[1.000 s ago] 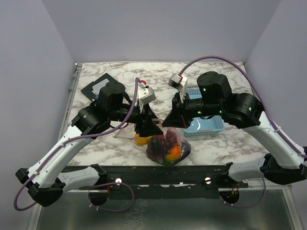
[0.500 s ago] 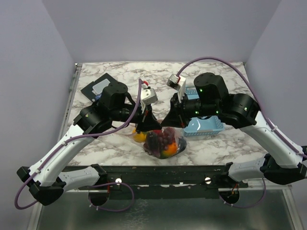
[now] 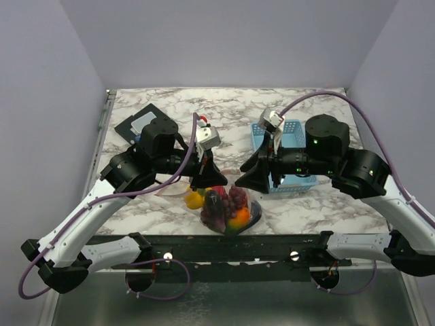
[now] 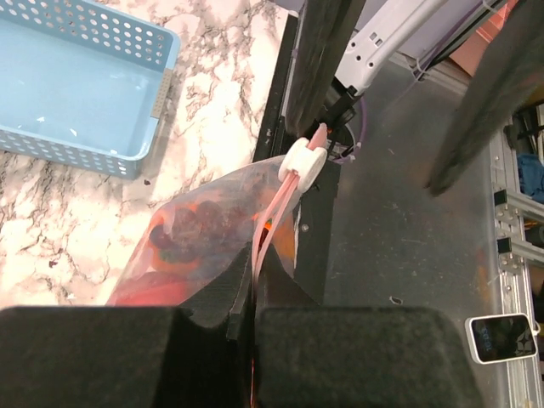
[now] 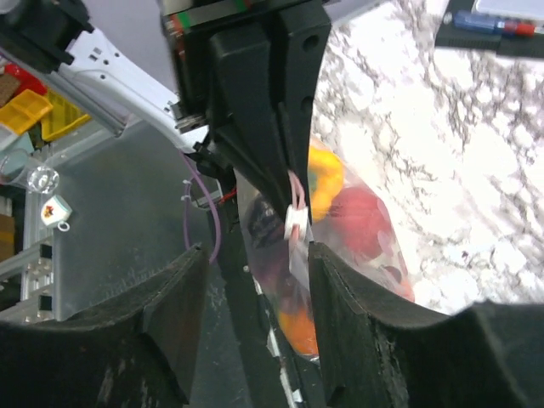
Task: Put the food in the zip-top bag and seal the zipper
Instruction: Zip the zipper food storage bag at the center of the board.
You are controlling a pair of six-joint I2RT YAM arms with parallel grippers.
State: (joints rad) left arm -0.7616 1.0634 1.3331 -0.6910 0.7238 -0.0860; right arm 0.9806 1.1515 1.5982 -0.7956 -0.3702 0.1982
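**A:** Which step are we working on?

**B:** We are judging the filling done. The food is lying inside the zip-top bag, which is slumping at the 6 o'clock edge of the surface. The blue basket is sitting off at the bag's 2 o'clock. So we are on the sealing step.

**A:** And how are the claws standing?

**B:** Our left claw is clamping together on the zipper, pinching the pink strip at one end. Our right claw is standing apart with a finger on either side of the white slider, gripping nothing.

**A:** Is the mouth closed yet?

**B:** We cannot tell. Between the left claw and the slider the two pink lips are running close together, but a thin gap may be showing.

**A:** What is the next move calling for?

**B:** We are thinking the right claw should close squarely on the slider and draw it along the mouth while the left claw braces the strip taut. The film is looking slack and crinkly, so we are expecting a crooked pull to bunch it rather than zip it.
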